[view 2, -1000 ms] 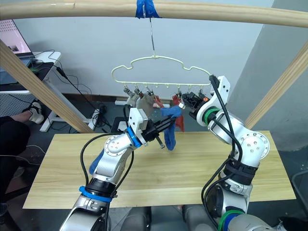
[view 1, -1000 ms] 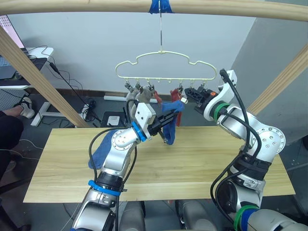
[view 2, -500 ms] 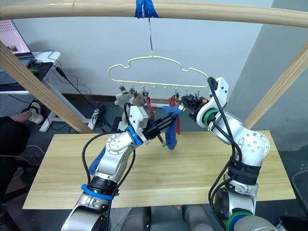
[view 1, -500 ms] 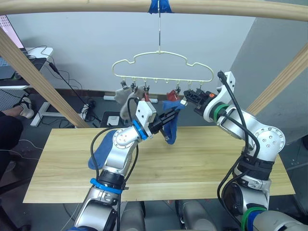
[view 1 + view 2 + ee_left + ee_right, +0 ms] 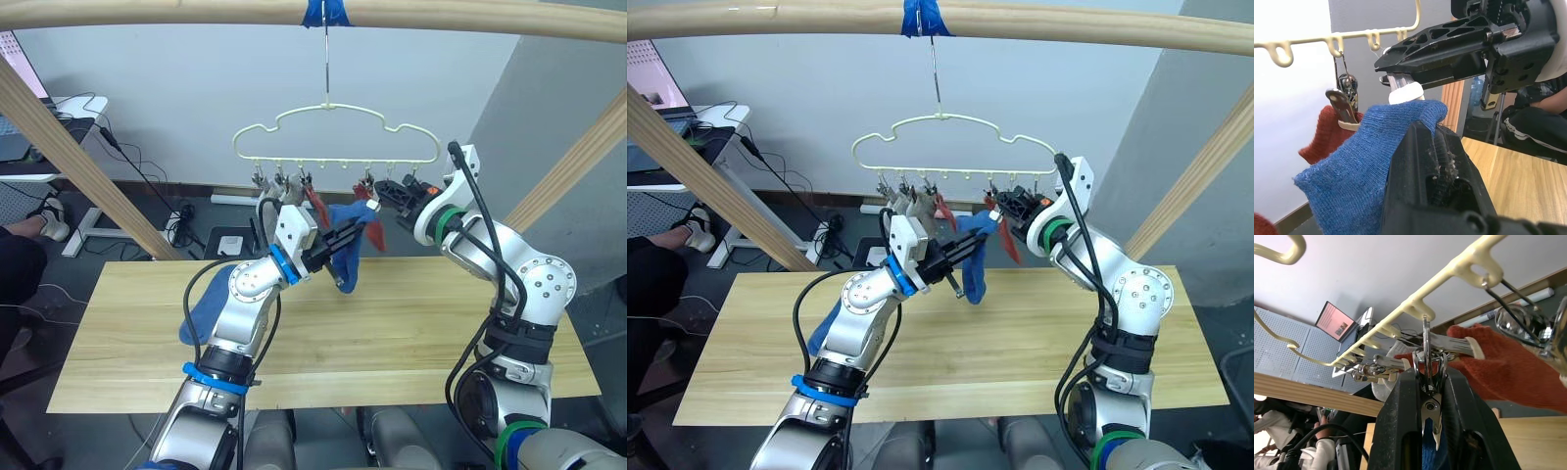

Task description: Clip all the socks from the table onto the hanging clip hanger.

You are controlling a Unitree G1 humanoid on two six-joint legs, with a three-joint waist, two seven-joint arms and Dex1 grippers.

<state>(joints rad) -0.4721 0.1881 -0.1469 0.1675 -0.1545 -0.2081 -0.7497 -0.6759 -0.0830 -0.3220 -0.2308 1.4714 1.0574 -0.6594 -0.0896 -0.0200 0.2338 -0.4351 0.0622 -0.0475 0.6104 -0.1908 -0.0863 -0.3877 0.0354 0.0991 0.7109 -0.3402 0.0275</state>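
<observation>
**Left gripper lifts a blue sock to the clip our right gripper pinches**

Our left gripper [image 5: 345, 238] is closed on a blue sock [image 5: 347, 250], holding it by the cuff with the toe end hanging down below the fingers. In the left wrist view the cuff [image 5: 1400, 117] is bunched between the black fingers [image 5: 1435, 161] and pushed up against the white tip of a clip. Just beyond that, our right gripper [image 5: 384, 188] is clamped on a metal clip [image 5: 1426, 363] of the clip hanger [image 5: 333, 132], squeezing its handles between the two fingers, as the right wrist view shows.

Compared with half a second ago, the hanger has swung back toward our right side, and the blue cuff now sits closer under the clip we are pinching. A rust-red sock [image 5: 373, 227] hangs just below the right gripper and is flung outward, more tilted than before. Another rust-red sock [image 5: 315, 203] hangs from a clip just above the left gripper, and a light grey sock [image 5: 917, 205] hangs beside it, tucked closer in than it was.

A second blue sock [image 5: 204, 311] lies on the table [image 5: 411, 323], down by our left forearm, unmoved.
</observation>
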